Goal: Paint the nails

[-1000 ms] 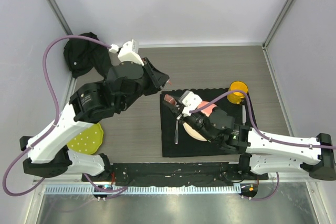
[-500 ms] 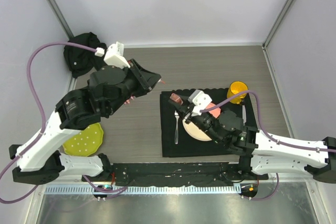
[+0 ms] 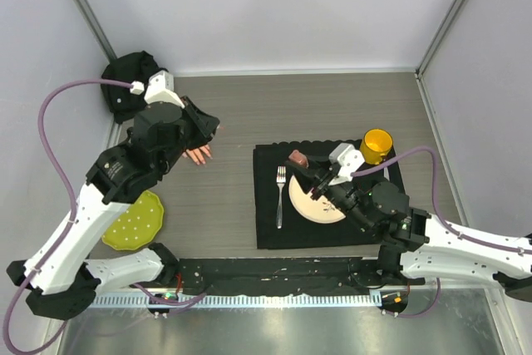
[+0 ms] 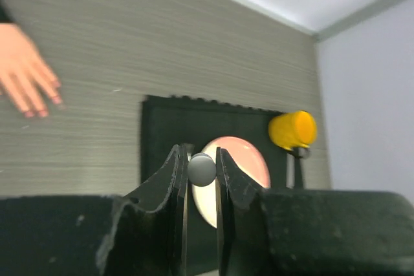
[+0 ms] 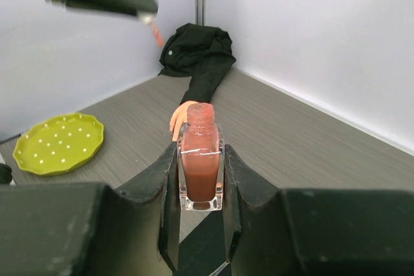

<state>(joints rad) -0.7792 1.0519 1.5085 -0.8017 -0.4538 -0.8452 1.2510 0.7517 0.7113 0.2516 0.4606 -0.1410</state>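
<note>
The pale pink mannequin hand (image 3: 197, 154) lies on the table with its black sleeve (image 3: 129, 85) running to the far left corner. Its pinkish-red nails (image 4: 40, 113) show at the upper left of the left wrist view. My left gripper (image 3: 209, 128) hovers high above the hand, shut on the round white cap (image 4: 201, 169) of the polish brush. The brush's red tip (image 5: 156, 32) shows in the right wrist view. My right gripper (image 3: 301, 164) is over the black mat, shut on the open polish bottle (image 5: 200, 159). The hand (image 5: 180, 117) is partly hidden behind that bottle.
A black mat (image 3: 270, 234) holds a fork (image 3: 280, 197), a pinkish plate (image 3: 309, 205) and a yellow cup (image 3: 376, 145). A green dotted plate (image 3: 133, 220) lies at the near left. White walls close in the table on three sides.
My left arm has swung left and back, carrying the brush from near the mat to over the mannequin hand. My right gripper has moved right with the bottle.
</note>
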